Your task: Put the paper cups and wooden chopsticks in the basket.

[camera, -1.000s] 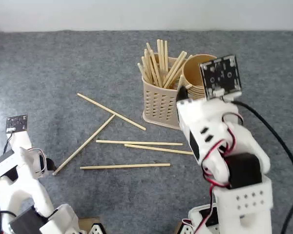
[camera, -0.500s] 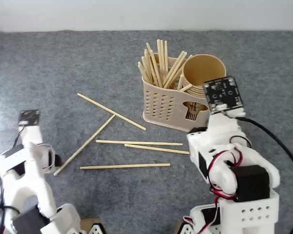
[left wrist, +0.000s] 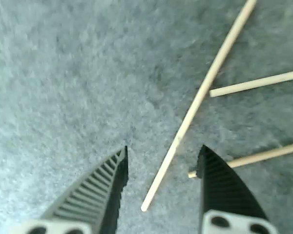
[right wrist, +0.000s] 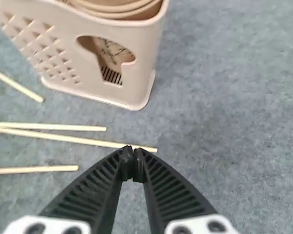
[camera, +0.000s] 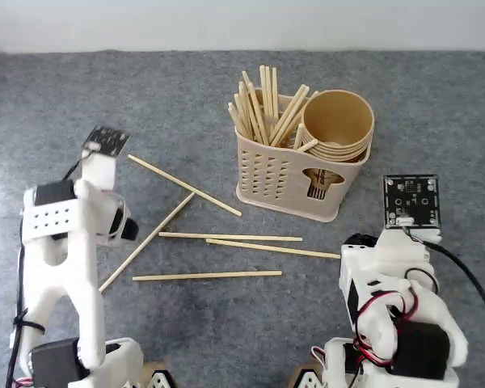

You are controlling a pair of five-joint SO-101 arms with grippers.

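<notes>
Retracted from over the basket (camera: 284, 174) toward its own base within the last second: right arm. Right gripper (right wrist: 133, 152) pressed together, pinching nothing, tips just beside the end of one loose chopstick (right wrist: 78, 140). Swung up and forward from the near-left corner: left arm. Left gripper (left wrist: 164, 151) spread, straddling the near tip of the diagonal chopstick (left wrist: 201, 97); contact not evident. Reads as a handover: cup side likely done on the right, stick pickup starting on the left.

Basket upright on the grey mat (camera: 186, 97). Compartment on the left arm's side: bundle of chopsticks (camera: 263, 101) standing on end. Compartment on the right arm's side: nested paper cups (camera: 338, 121), rims above the basket wall. Still out on the mat: five loose chopsticks (camera: 230, 237), between the arms, near the basket's front. Probably next: close on that diagonal stick. Thin and flat on fabric, so easy to miss or roll.
</notes>
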